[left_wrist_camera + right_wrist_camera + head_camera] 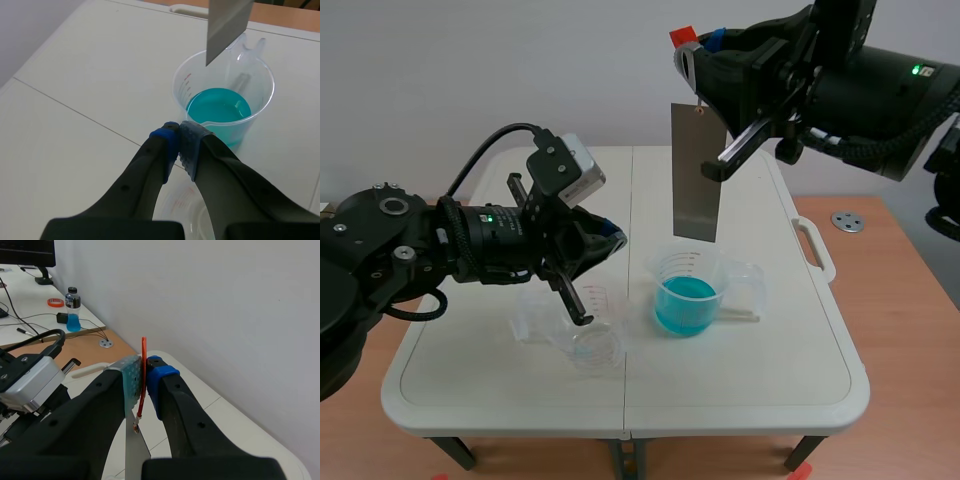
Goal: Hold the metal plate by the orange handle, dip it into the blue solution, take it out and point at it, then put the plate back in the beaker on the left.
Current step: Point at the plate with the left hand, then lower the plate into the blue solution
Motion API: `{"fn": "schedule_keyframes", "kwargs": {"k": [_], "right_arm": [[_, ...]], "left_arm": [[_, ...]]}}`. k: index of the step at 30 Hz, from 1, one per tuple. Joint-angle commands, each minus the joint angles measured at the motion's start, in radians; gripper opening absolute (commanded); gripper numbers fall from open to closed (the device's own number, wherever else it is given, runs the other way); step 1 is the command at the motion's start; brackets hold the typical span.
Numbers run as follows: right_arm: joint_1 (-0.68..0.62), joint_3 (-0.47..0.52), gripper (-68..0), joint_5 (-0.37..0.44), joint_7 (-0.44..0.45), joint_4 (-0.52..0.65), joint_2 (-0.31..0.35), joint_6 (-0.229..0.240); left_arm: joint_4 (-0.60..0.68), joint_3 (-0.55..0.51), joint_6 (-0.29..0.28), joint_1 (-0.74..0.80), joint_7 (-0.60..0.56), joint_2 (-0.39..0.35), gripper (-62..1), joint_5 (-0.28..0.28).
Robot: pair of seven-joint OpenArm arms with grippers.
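Scene view: the right arm stands across the top, and its gripper point(698, 52) pinches the orange handle point(680, 37) between its fingers. The metal plate point(697, 170) hangs upright from that handle. Its lower edge is above the beaker of blue solution point(686, 295) and clear of the liquid. The left gripper point(611, 238) hovers over the empty beaker point(582, 335), which stands on the white counter point(750, 375) just beside the blue one.

Left wrist view: the left gripper's point(179, 136) fingers are pressed together on nothing. Ahead of them is the beaker of blue solution point(226, 112), with the metal plate's point(227, 25) lower corner hanging over its rim, apart from the fingers. The empty beaker's point(182, 217) rim shows faintly under the gripper.

Right wrist view: the right gripper's point(144, 379) two pads clamp the orange handle point(144, 347), which sticks up past the fingertips. The metal plate point(131, 456) hangs below, between the fingers.
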Motion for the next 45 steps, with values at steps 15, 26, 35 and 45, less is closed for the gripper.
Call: {"fn": "schedule_keyframes", "kwargs": {"k": [15,26,35,45], "right_arm": [[0.02,0.006,-66.4,0.011,0.018,0.006,0.002,-0.004],[0.02,0.006,-66.4,0.011,0.018,0.006,0.002,-0.004],[0.02,0.006,-66.4,0.011,0.018,0.006,0.002,-0.004],[0.02,0.006,-66.4,0.011,0.018,0.006,0.002,-0.004]], "left_arm": [[0.013,0.017,0.003,-0.016,-0.008,0.005,-59.4,-0.01],[0.079,-0.07,0.059,0.031,-0.013,-0.085,-59.4,-0.017],[0.193,-0.263,0.133,0.218,-0.111,-0.314,-59.4,-0.089],[0.196,-0.529,0.263,0.543,-0.161,-0.472,-59.4,-0.153]]}}
